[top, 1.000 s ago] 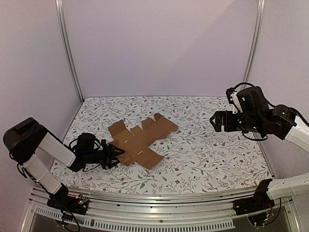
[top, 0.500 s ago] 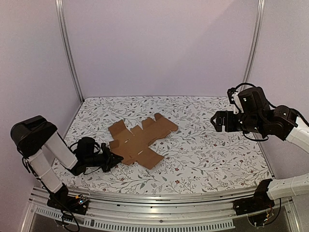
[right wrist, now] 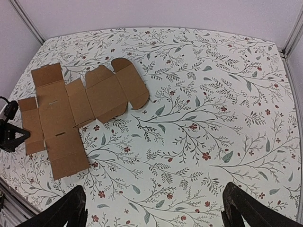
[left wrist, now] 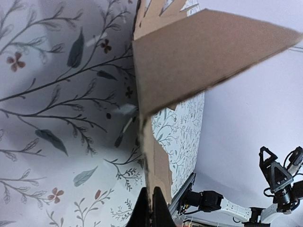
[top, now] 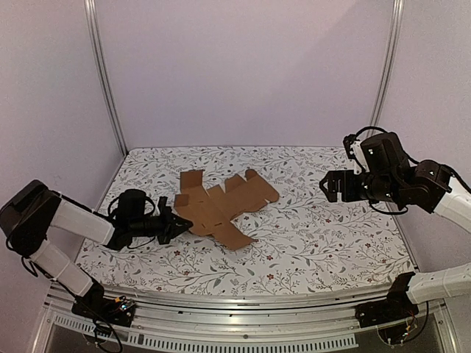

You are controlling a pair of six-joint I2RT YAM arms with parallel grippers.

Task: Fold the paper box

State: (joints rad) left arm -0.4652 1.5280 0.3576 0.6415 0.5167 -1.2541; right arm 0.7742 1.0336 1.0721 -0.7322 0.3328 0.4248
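The paper box (top: 223,207) is a flat, brown die-cut cardboard sheet with flaps, lying unfolded left of centre on the floral table. My left gripper (top: 176,221) reaches in low from the left and is shut on the sheet's left edge flap. In the left wrist view the cardboard (left wrist: 199,52) runs edge-on out of the closed gripper (left wrist: 152,213), and that side is lifted off the cloth. The right wrist view shows the whole sheet (right wrist: 80,106) with the left gripper (right wrist: 10,135) at its left edge. My right gripper (top: 330,184) hangs high at the right, open and empty (right wrist: 156,210).
A floral cloth (top: 316,228) covers the table. Metal frame posts (top: 104,73) stand at the back corners, with pale walls behind. An aluminium rail (top: 243,305) runs along the near edge, between both arm bases.
The left gripper closed on the sheet's left flap. It then pushed the sheet back and to the right and lifted that edge. The right arm stayed still.
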